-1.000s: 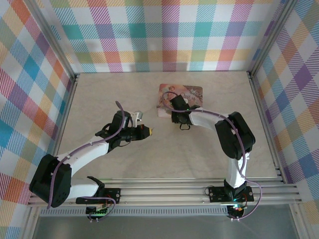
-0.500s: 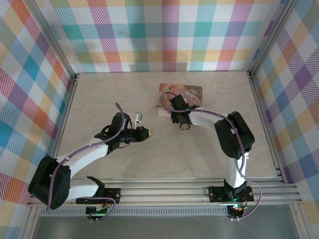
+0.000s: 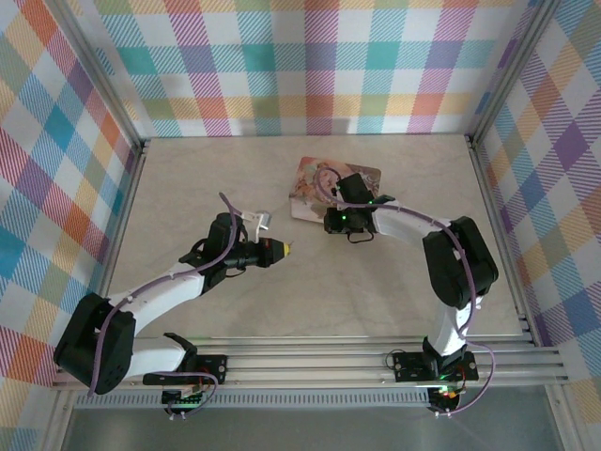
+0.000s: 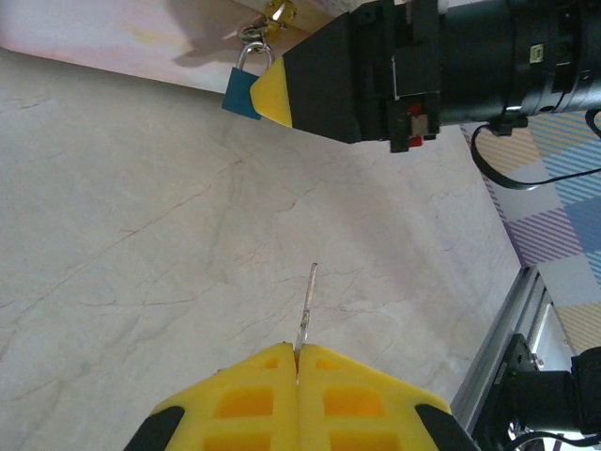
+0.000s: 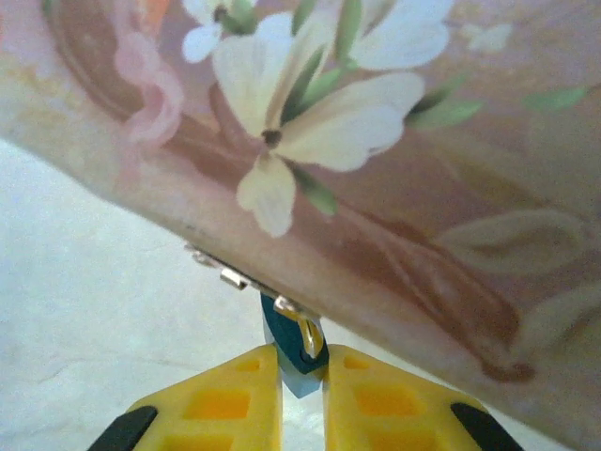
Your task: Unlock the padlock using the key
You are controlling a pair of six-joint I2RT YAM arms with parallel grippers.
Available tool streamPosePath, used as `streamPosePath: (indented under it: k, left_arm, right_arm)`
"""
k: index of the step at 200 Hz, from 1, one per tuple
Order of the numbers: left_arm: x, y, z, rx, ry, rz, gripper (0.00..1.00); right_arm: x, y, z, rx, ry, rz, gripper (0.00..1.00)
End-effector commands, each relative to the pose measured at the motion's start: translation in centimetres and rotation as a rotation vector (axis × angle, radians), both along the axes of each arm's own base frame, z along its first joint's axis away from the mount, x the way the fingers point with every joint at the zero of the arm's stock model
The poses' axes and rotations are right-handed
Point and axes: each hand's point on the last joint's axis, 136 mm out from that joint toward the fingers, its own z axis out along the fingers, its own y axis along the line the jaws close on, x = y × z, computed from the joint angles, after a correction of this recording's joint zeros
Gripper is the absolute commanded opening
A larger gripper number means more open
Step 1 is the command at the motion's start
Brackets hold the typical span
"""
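Tabletop (image 3: 376, 291): pale, marble-veined, flat and matt. Everything below sits on it.

Pink box (image 3: 315, 188): flat and rectangular, with a printed floral lid and a smooth, card-like finish. It lies at the middle of the far half of the table.

Right gripper (image 5: 300, 366): black body with yellow ribbed pads, sitting at the box's near edge. The pads are closed onto the padlock's body, one on each flat face.

Left gripper (image 4: 297, 362): same build. Its pads are pressed tight together, pinching the key by its head. It is well apart from the lock and aimed toward it.

Padlock (image 4: 242, 91): tiny, with a blue-teal block body and a bright silver shackle looped through a small brass-coloured fitting on the box's near edge.
- I judge it light, rigid and smooth-sided, so it is likely to slip or swivel on its shackle if gripped loosely.
- I think the flat faces of the body are the best hold, as it is held now, because that leaves the end opposite the shackle free.
- I cannot make out the keyhole from here.

Key (image 4: 306, 305): a thin, flat metal blade standing straight out from the left pads.
- It looks stiff but narrow.
- I would expect it to pivot in the pads under side load — entry calls for a straight, gentle push.
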Motion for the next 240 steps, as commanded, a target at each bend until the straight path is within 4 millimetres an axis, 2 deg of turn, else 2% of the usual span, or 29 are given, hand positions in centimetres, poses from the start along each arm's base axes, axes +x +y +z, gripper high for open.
streamPosePath:
  k: [1, 42, 96, 124, 160, 188, 209, 223, 240]
  left_arm:
    - [0.2, -1.2, 0.7, -0.039, -0.023, -0.044, 0.00]
    - [0.9, -1.9, 0.6, -0.093, -0.003, -0.028, 0.00]
    - [2.3, -2.8, 0.6, -0.169, 0.048, 0.012, 0.00]
    - [2.2, -2.6, 0.1, -0.156, 0.073, 0.022, 0.00]
    - [1.5, -1.8, -0.5, -0.102, 0.077, 0.032, 0.00]
    - [1.0, -1.4, -0.4, -0.076, 0.069, 0.028, 0.00]
    - [0.8, -1.1, -0.1, -0.059, 0.058, 0.029, 0.00]
    - [0.8, -0.9, -0.1, -0.045, 0.050, 0.029, 0.00]
    - [0.7, -0.8, -0.1, -0.035, 0.045, 0.027, 0.00]
  right_arm:
    - [-1.1, 1.1, 2.6, 0.131, 0.012, 0.055, 0.00]
    - [-1.4, 0.6, 3.5, 0.181, 0.027, 0.052, 0.00]
    - [-1.2, 0.3, 3.7, 0.270, 0.060, -0.008, 0.00]
    - [-1.4, -0.2, 2.3, 0.230, 0.075, -0.025, 0.00]
    - [-1.1, -2.4, -0.8, 0.089, 0.044, -0.044, 0.00]
    - [-0.5, -3.7, -1.7, -0.014, -0.001, -0.037, 0.00]
    - [-0.3, -4.4, -1.7, -0.047, -0.019, -0.058, 0.17]
    - [-0.3, -4.5, -1.6, -0.064, -0.036, -0.069, 0.34]
    - [-0.6, -4.4, -1.5, -0.094, -0.062, -0.075, 0.47]
